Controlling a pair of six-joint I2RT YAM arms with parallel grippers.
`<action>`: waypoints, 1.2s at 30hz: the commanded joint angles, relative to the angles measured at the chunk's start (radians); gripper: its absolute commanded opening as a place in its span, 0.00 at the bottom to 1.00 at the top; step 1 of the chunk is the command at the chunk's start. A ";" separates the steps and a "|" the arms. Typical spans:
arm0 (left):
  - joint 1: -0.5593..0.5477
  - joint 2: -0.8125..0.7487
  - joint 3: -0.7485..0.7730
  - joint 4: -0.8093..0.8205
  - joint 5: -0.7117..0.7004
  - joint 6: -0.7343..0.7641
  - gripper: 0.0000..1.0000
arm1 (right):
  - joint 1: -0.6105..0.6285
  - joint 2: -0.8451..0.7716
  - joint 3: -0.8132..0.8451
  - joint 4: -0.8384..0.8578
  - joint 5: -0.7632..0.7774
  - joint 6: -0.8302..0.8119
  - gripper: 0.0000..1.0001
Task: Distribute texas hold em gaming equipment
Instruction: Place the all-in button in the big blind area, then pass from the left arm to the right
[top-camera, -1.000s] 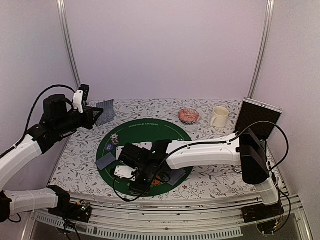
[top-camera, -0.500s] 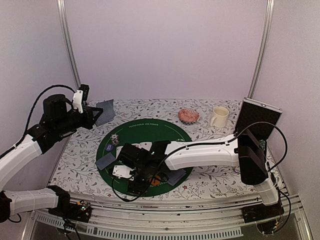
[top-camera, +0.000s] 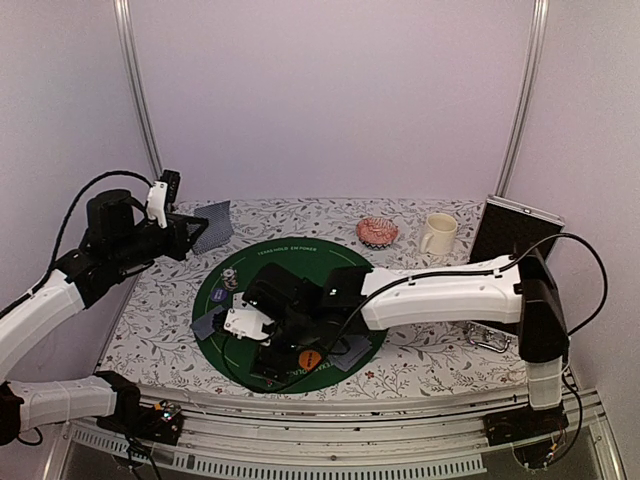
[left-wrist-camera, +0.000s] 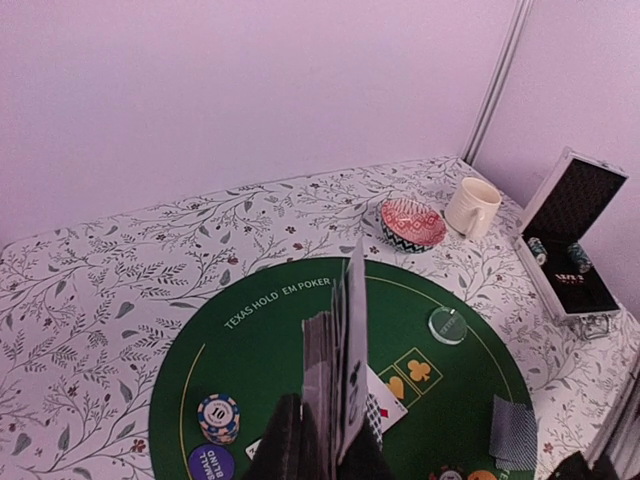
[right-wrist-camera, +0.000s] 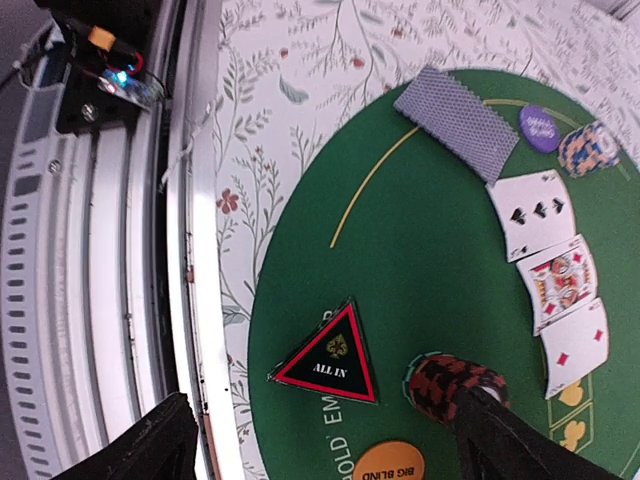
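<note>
Count: one deck (left-wrist-camera: 335, 390), three face-up cards (right-wrist-camera: 560, 285), two face-down card piles (right-wrist-camera: 455, 125), two chip stacks (right-wrist-camera: 590, 148), three round buttons (right-wrist-camera: 540, 122), one triangular marker (right-wrist-camera: 335, 358). At two o'clock: one bowl (left-wrist-camera: 412, 222), one mug (left-wrist-camera: 472, 207), one case (left-wrist-camera: 570, 240).

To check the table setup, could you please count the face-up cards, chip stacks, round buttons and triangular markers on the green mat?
Face-up cards: 3
Chip stacks: 2
Round buttons: 3
Triangular marker: 1
Total: 9

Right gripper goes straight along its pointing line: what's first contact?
Probably the triangular ALL IN marker on the green mat, centred ahead of the open right gripper. Depth unclear; the red-black chip stack sits close beside.
</note>
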 joint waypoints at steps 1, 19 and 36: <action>0.010 -0.017 -0.016 0.058 0.081 0.009 0.00 | 0.002 -0.227 -0.096 0.202 -0.020 0.020 0.95; -0.113 -0.014 -0.062 0.288 0.718 -0.040 0.00 | -0.226 -0.615 -0.490 0.669 -0.140 0.261 0.96; -0.183 0.025 -0.056 0.304 0.788 -0.057 0.00 | -0.226 -0.563 -0.445 0.673 -0.251 0.246 0.53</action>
